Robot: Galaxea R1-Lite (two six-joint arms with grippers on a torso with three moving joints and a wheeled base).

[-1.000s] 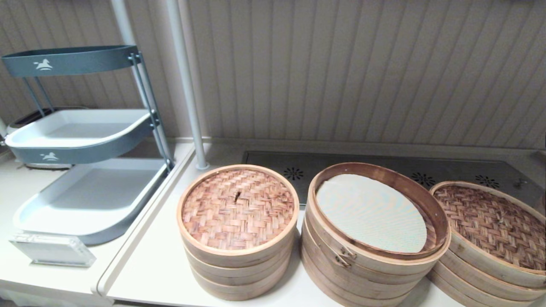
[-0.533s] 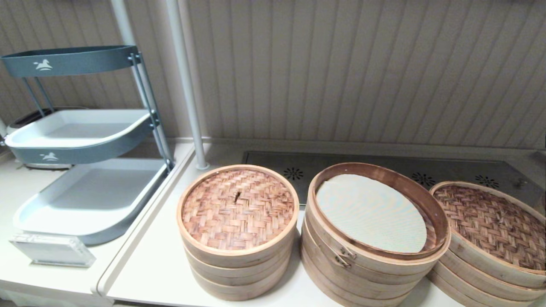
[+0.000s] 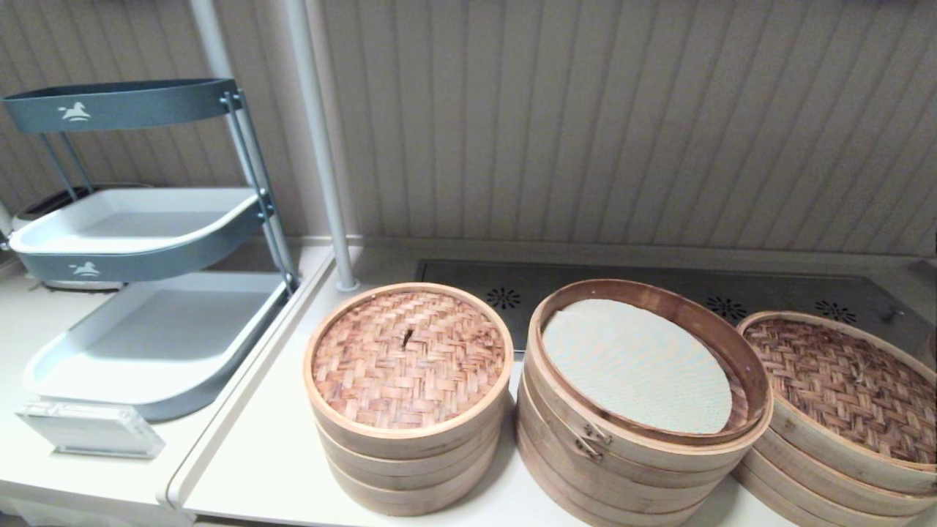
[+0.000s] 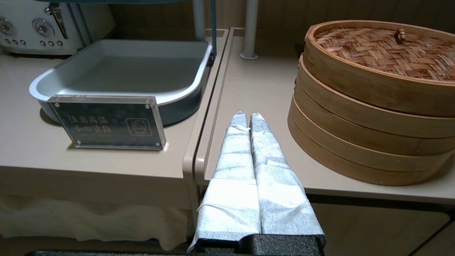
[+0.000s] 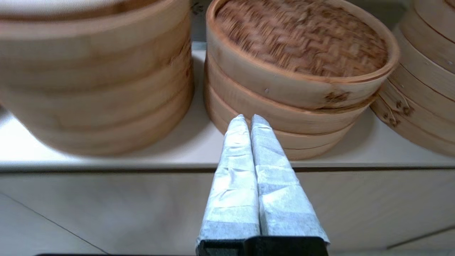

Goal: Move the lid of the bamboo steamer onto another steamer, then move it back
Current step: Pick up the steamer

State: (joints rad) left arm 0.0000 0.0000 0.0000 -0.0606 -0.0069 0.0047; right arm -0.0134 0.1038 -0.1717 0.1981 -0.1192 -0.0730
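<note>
The large reddish-tan bamboo steamer lid is out of view. The other steamer (image 3: 842,380), a low wide stack with a dark brown woven lid, stands at the counter's right end. It also faces my right wrist camera as the middle stack (image 5: 302,46). My right gripper (image 5: 247,117) is shut and empty, held low in front of the counter edge just short of that stack. My left gripper (image 4: 247,115) is also shut and empty, over the counter's front edge to the left of the narrow stack (image 4: 369,106). Neither arm shows in the head view.
A narrow stack with a smaller reddish woven lid (image 3: 408,359) stands left. The taller open stack with a metal clasp (image 3: 659,457) and a white liner is in the middle. Another stack's side (image 5: 423,81) shows further right. Tray rack (image 3: 146,322), acrylic sign (image 3: 88,428) and pole (image 3: 322,146) are at left.
</note>
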